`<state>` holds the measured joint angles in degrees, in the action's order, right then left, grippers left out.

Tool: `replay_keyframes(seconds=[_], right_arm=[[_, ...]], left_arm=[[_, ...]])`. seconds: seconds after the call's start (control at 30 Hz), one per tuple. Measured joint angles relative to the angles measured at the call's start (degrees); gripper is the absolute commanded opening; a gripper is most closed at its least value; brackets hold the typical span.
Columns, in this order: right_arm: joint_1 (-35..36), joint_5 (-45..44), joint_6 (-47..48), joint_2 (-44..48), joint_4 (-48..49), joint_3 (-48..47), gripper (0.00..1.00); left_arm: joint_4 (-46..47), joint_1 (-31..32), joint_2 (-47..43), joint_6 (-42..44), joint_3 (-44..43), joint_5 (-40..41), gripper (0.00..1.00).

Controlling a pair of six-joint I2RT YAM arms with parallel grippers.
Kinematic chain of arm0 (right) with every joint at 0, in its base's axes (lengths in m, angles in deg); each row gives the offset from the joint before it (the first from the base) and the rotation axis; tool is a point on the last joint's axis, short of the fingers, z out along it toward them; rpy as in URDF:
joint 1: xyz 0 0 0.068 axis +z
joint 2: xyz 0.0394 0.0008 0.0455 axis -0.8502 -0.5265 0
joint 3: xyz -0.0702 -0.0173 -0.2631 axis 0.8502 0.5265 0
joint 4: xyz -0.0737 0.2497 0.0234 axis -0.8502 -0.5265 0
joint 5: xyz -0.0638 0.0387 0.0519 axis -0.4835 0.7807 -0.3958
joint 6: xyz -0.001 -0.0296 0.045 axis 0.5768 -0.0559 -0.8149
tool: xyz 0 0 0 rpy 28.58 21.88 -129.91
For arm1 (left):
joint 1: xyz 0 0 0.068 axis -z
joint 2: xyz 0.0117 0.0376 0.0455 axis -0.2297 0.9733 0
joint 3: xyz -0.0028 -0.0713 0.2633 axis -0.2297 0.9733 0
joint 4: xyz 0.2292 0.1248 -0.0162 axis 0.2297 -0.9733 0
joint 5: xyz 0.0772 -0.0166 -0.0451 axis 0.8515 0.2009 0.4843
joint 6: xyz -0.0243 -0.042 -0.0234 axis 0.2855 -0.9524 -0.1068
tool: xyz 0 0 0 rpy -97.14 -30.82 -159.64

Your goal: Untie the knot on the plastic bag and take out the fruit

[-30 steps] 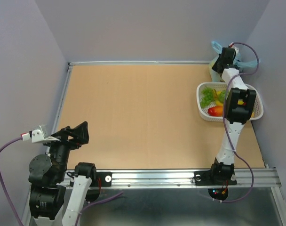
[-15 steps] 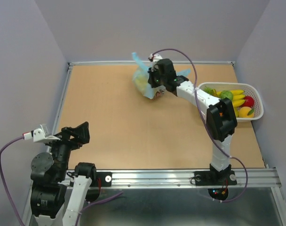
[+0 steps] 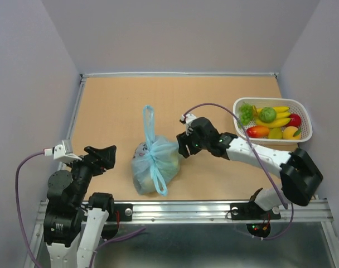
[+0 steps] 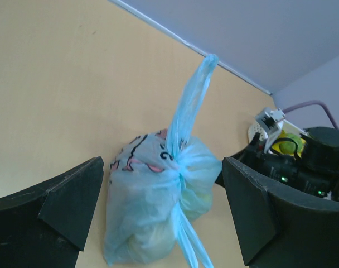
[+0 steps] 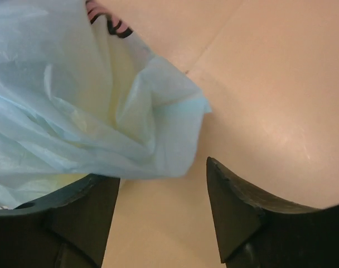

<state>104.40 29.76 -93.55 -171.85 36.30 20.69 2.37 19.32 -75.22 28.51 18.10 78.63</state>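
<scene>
Here we find two containers on the tan table. The white basket sits at the far right. It holds yellow bananas, a round green fruit, a green grape bunch, a red-orange piece, a dark red one, a yellow-orange one and a small greenish one.

The plastic bag lies near the middle of the front edge, between the two arms. It is tied shut at the knot. One handle loop stretches toward the far side, and the loose tails trail toward us. Pale yellowish shapes show through the film, but we cannot name them.

The right gripper is just beside the bag's right flank. Its fingers are parted, bare table shows between them, and a fold of the bag drapes over one finger. The left gripper is spread wide with nothing in it, aimed at the bag from a short way off.

Half a second ago the bag hung from the clamped right gripper over the far middle of the table. Before that it was at the far right corner, behind the basket. It now lies on the table and that grip has been let go. The left arm has edged slightly toward the bag. The basket has not moved.
</scene>
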Motion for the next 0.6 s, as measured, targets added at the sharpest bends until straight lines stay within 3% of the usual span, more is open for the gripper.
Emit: replay_keyframes(seconds=[0.1, 0.27, 0.4, 0.6], right_arm=[[-0.11, -0.63, -1.2, 10.45, -2.27, 4.04, 0.87], [-0.22, 2.12, -0.33, 20.92, -2.49, 2.54, 0.88], [0.09, 6.73, 2.43, 20.41, -3.13, -0.81, 0.88], [3.76, 10.56, 7.02, 10.86, -5.46, -5.66, 0.85]], left_arm=[[1.99, 0.0, 0.96, -0.37, 1.75, -2.78, 0.99], [5.81, 0.0, 7.39, -1.51, 6.36, -10.84, 0.99], [6.8, 0.0, 11.85, -1.68, 10.34, -15.61, 0.98], [8.92, 0.0, 13.25, -1.57, 15.08, -19.45, 0.95]])
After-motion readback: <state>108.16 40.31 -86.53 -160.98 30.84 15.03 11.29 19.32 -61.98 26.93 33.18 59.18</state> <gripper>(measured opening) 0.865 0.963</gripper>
